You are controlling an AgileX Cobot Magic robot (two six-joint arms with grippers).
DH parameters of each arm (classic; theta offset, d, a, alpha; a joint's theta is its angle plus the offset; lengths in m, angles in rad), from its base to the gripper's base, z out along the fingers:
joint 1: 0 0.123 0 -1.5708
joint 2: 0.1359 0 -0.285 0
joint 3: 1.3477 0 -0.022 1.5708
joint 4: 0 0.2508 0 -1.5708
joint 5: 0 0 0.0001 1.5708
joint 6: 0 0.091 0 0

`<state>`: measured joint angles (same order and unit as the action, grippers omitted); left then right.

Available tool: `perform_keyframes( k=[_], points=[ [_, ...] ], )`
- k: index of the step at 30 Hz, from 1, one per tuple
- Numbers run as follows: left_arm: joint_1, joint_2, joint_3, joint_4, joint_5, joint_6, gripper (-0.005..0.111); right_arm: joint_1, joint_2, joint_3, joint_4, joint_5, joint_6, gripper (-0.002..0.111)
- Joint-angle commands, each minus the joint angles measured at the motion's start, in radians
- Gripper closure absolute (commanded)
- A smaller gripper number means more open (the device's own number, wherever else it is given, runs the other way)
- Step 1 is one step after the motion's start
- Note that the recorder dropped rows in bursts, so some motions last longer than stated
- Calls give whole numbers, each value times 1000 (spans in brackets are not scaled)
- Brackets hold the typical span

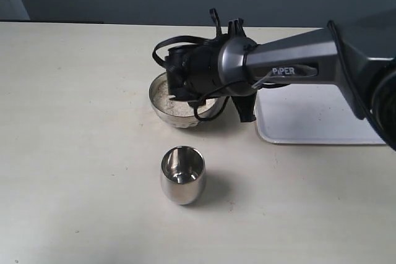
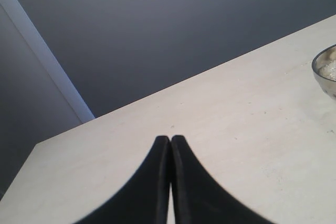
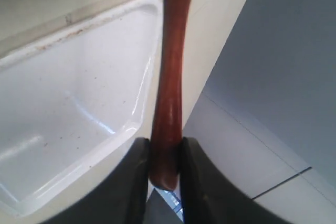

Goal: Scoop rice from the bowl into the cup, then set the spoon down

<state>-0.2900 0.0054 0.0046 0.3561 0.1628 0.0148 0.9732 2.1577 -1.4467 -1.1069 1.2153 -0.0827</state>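
Right jaws clamped on spoon point(image 3: 169, 77) handle, near its end; head hidden. Right arm point(image 1: 291, 63) over bowl point(image 1: 179, 119), rice point(image 1: 164, 98) inside. Cup point(image 1: 182, 175) upright on worktop point(image 1: 74, 140), near bowl, not touching. White tray point(image 1: 322, 122) beside bowl. Left jaws together, holding nothing.

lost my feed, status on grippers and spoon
Right gripper shut on spoon, above bowl. Left gripper shut, empty. Cup upright, nothing over it.
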Motion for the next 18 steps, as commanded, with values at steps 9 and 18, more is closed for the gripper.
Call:
perform_keyframes(
  k=[9, 18],
  points=[
    [-1, -5, -5, 0, -6, -7, 106, 42, 39, -4, -93, 6, -36, 109],
    [-12, -5, -5, 0, -6, -7, 106, 65, 82, -4, -51, 6, -53, 109]
  ],
)
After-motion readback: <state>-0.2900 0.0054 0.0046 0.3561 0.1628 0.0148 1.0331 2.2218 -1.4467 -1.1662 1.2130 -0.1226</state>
